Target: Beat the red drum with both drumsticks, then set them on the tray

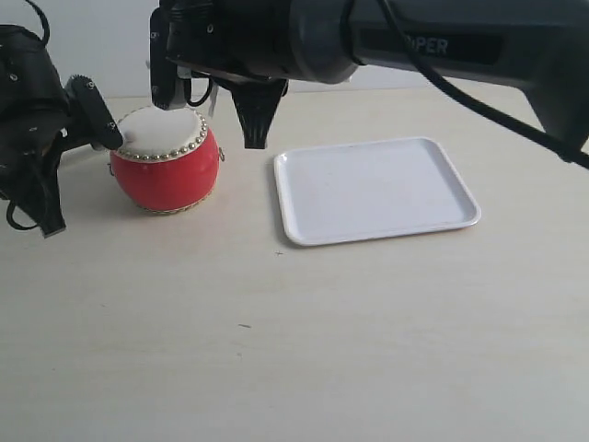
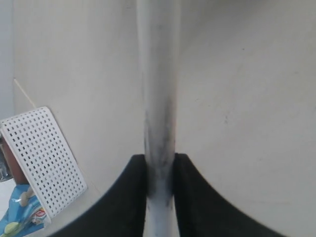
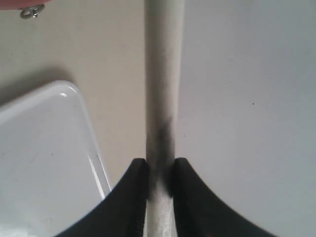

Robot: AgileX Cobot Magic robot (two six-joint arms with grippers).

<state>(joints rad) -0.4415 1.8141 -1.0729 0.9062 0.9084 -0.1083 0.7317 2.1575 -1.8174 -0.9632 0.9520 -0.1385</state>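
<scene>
The red drum (image 1: 166,170) with its cream skin stands on the table, left of the white tray (image 1: 377,189). My left gripper (image 1: 99,122) sits off to the left of the drum. In the left wrist view it (image 2: 159,159) is shut on a pale drumstick (image 2: 159,89) with grey marks. My right gripper (image 1: 255,124) hangs between drum and tray, reaching in from the right. It (image 3: 160,163) is shut on the other drumstick (image 3: 163,84), beside a corner of the tray (image 3: 44,163). Both sticks are mostly hidden in the exterior view.
The right arm (image 1: 414,41) spans the back of the scene above the tray. A white perforated basket (image 2: 44,158) with colourful packaging beside it lies off to one side in the left wrist view. A metal ring of the drum (image 3: 32,11) shows in the right wrist view.
</scene>
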